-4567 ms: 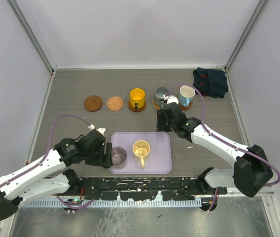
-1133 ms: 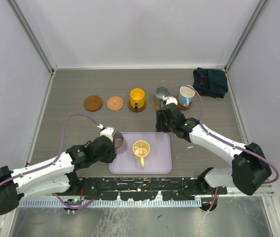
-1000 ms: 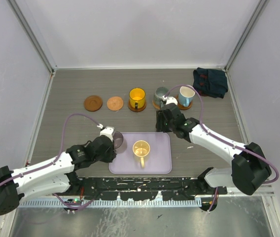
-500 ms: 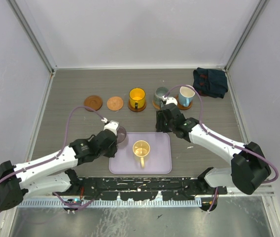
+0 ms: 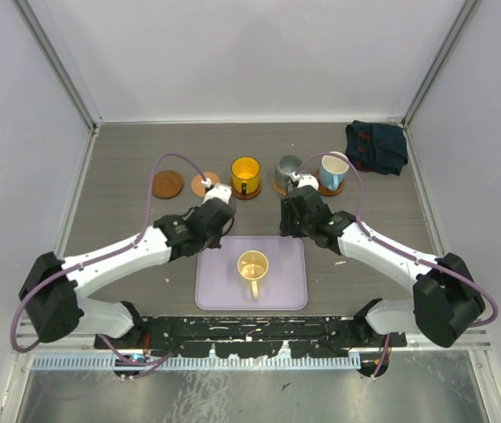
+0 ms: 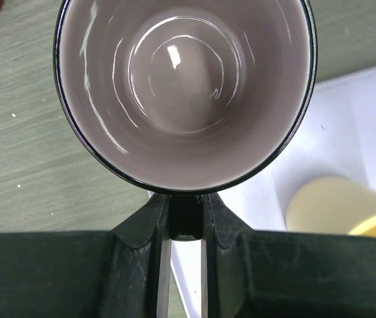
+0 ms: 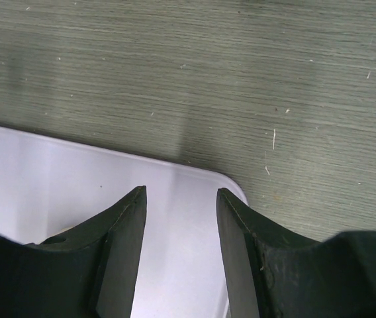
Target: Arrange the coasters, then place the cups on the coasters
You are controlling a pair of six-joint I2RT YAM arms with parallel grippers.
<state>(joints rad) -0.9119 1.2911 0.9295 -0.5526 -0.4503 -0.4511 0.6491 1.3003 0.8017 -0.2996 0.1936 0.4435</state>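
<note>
The left fingers pinch the handle of a glossy purplish-grey mug above the grey wood-grain bench. The right fingers stand apart, empty, over the corner of a lavender rectangular tray.

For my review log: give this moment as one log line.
left gripper: shut on purplish-grey cup handle, cup off tray | right gripper: open, empty, over tray corner | cream cup: on tray

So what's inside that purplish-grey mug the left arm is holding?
Nothing: the purplish-grey mug shows only a bare glossy bottom with light reflections. The left gripper pinches its handle. What lies directly beneath the mug is covered.
</note>
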